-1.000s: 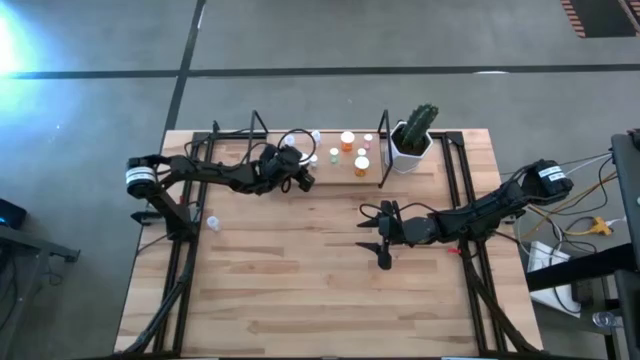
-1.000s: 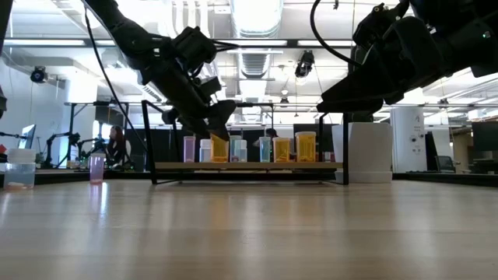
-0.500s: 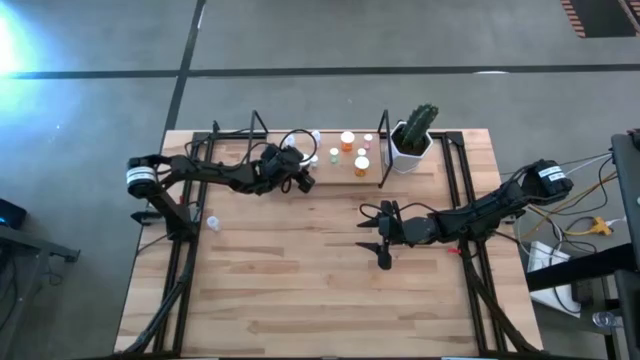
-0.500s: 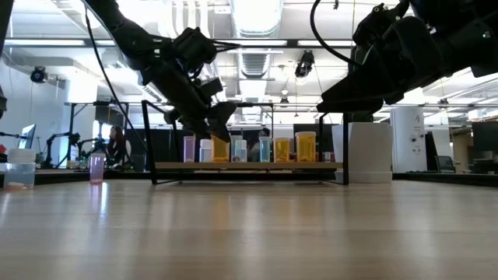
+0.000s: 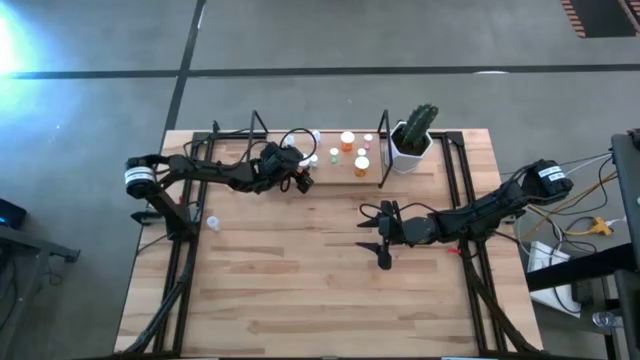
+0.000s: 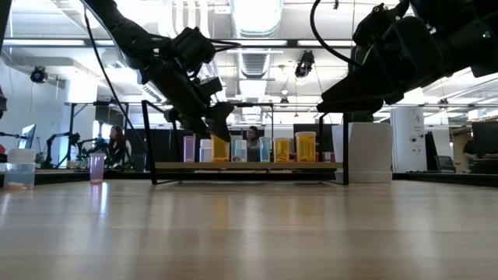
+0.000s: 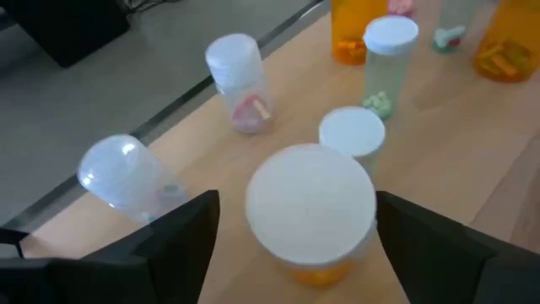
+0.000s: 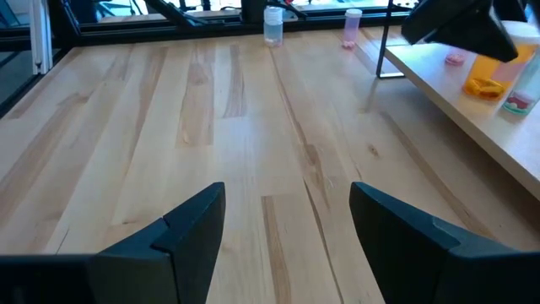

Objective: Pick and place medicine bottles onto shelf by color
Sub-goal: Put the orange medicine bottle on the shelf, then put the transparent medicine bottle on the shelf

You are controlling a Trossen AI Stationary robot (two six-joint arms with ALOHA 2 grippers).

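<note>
The shelf (image 5: 340, 160) stands at the table's far middle and holds several medicine bottles: orange (image 5: 347, 141), pink (image 5: 368, 140) and green (image 5: 334, 155). My left gripper (image 5: 299, 180) is open at the shelf's left part, just above an orange bottle with a white cap (image 7: 310, 207) that stands on the board (image 6: 220, 148). Its fingers stand on either side of the cap. My right gripper (image 5: 384, 240) is open and empty over the table's middle right. A pink bottle (image 5: 212, 222) stands on the table at the left.
A white square pot with a green cactus (image 5: 412, 138) stands right of the shelf. Black rails (image 5: 180, 250) run along both table sides. Close by the left gripper stand a pink-pill bottle (image 7: 240, 84), a green one (image 7: 388, 59) and a pale one (image 7: 126, 173).
My left gripper has stayed a little above the orange bottle, which stays standing on the shelf.
</note>
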